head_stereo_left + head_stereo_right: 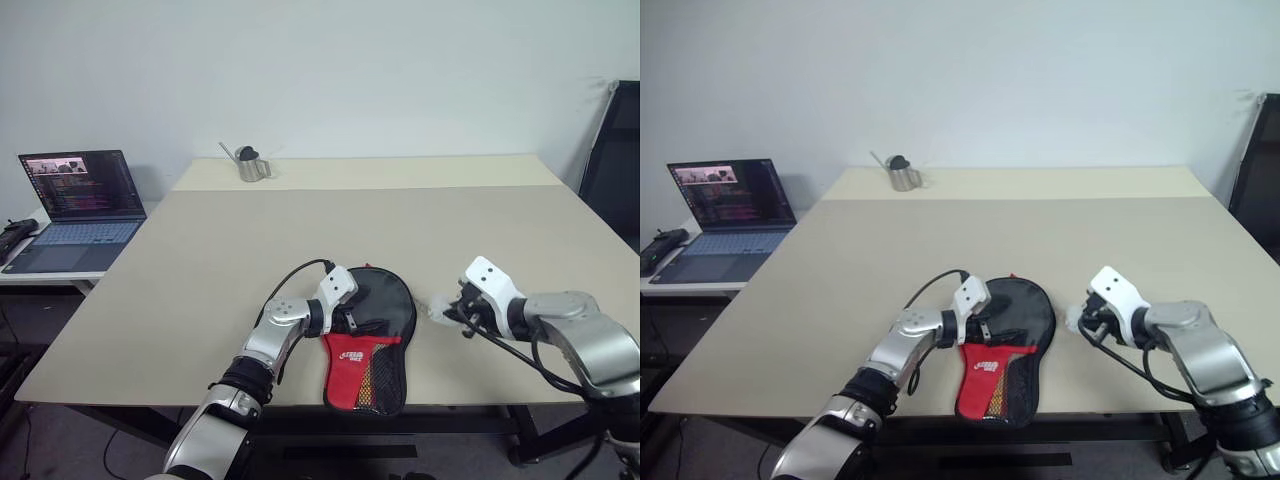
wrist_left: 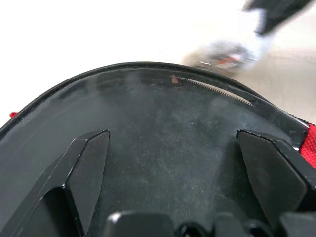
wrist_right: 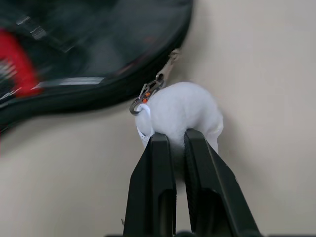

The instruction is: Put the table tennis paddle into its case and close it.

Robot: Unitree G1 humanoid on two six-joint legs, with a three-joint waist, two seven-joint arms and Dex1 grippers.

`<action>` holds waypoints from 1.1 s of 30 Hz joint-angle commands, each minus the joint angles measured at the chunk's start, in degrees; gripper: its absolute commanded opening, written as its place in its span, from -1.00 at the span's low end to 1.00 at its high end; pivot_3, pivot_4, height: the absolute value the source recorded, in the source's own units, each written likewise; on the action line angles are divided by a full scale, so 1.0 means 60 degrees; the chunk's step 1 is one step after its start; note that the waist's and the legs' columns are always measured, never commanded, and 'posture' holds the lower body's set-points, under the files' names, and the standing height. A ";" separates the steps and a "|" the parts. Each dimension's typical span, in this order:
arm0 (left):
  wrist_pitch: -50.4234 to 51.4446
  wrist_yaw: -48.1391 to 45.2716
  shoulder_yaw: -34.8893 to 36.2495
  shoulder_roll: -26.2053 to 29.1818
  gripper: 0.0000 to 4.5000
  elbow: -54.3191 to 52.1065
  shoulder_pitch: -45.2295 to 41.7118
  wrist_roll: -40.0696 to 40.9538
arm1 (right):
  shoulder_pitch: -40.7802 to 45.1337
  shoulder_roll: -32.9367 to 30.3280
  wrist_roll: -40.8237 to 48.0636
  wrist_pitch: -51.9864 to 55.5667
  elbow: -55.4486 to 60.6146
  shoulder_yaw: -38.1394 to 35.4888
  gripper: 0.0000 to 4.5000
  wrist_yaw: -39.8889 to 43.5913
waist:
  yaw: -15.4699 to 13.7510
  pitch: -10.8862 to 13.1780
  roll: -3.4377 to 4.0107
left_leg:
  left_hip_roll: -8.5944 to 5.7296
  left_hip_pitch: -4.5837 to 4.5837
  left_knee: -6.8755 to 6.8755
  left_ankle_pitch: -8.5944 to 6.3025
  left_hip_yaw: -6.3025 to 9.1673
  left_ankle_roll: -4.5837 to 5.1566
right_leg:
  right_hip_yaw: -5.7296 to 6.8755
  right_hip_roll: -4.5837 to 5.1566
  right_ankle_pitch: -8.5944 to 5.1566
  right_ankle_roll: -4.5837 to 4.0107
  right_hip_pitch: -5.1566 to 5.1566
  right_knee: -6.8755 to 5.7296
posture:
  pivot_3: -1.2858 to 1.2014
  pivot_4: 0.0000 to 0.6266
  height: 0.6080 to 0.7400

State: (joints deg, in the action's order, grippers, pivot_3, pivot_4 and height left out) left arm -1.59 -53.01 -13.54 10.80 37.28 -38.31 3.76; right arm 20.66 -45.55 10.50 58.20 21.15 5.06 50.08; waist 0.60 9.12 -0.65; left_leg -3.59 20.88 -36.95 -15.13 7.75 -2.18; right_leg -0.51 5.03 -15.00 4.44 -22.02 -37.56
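While the big beige table (image 1: 200,260) carries very little besides a small metal watering can (image 1: 252,165) at its far edge, everything that matters sits close to the near edge. Off to the robot's left, a laptop (image 1: 80,205) stands open on a separate side desk, well apart from the work. On the table lies the case (image 1: 375,335), flat, its round black part pointing away from the robot and its red lettered part toward the near edge. I can't see the table tennis paddle itself; judging by how the case lies full and flat, it is probably already inside, though that is only my reading. Over the round part rests the left claw (image 2: 173,163), its fingers spread wide apart with the black fabric right beneath them, seemingly there to pin the case down so it won't slide. Just beside the case, on the robot's right, the right claw (image 3: 170,143) has its two fingers pinched together on the white fluffy ball (image 3: 180,111) that hangs from the zipper by a small metal clip. That grip makes sense as a handle for dragging the zipper around the rim.
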 commanded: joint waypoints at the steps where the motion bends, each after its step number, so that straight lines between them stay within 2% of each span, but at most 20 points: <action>1: 0.0060 0.0162 -0.0189 -0.0027 1.00 0.0528 0.0126 -0.0392 | -0.0524 -0.0511 0.0781 0.0450 0.1271 -0.0322 -0.99 0.0423 | -0.0048 0.0002 -0.0004 | 0.0000 0.0002 0.0000 0.0000 0.0000 0.0000 | 0.0001 0.0000 0.0000 0.0000 0.0000 0.0003 | 0.03 -0.52 1.00; 13: -0.0121 0.0202 -0.0189 -0.0213 1.00 0.0849 -0.0049 -0.0476 | -0.2812 -0.2163 0.2844 0.0608 0.3895 -0.0715 -0.99 0.1362 | -0.0186 0.0009 -0.0018 | 0.0005 0.0007 0.0004 -0.0022 0.0013 0.0029 | 0.0032 0.0001 0.0014 0.0037 0.0058 0.0115 | 0.03 -0.52 1.00; 20: -0.0203 0.0268 -0.0180 -0.0308 1.00 0.0987 -0.0081 -0.0525 | -0.3747 -0.2262 0.3239 0.0332 0.4256 -0.0484 -0.99 0.1058 | -0.0310 0.0016 -0.0031 | 0.0002 0.0011 0.0005 -0.0045 0.0006 0.0037 | 0.0029 0.0007 0.0004 0.0051 0.0057 0.0133 | 0.03 -0.52 1.00; 33: -0.0254 0.0328 -0.0166 -0.0326 1.00 0.1050 -0.0109 -0.0539 | -0.4277 -0.2411 0.3840 0.0302 0.4624 -0.0449 -0.99 0.0816 | -0.0314 0.0033 -0.0060 | 0.0006 0.0007 0.0003 -0.0047 0.0003 0.0037 | 0.0029 0.0005 0.0004 0.0051 0.0060 0.0130 | 0.03 -0.52 1.00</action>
State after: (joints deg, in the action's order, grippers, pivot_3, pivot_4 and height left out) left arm -4.11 -51.87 -13.73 8.67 40.86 -40.24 2.53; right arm -4.13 -58.92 31.22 60.52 45.63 2.56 53.90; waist -1.28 9.32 -1.01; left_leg -3.55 20.92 -36.93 -15.41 7.77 -1.95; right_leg -0.34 5.06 -14.97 4.75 -21.66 -36.78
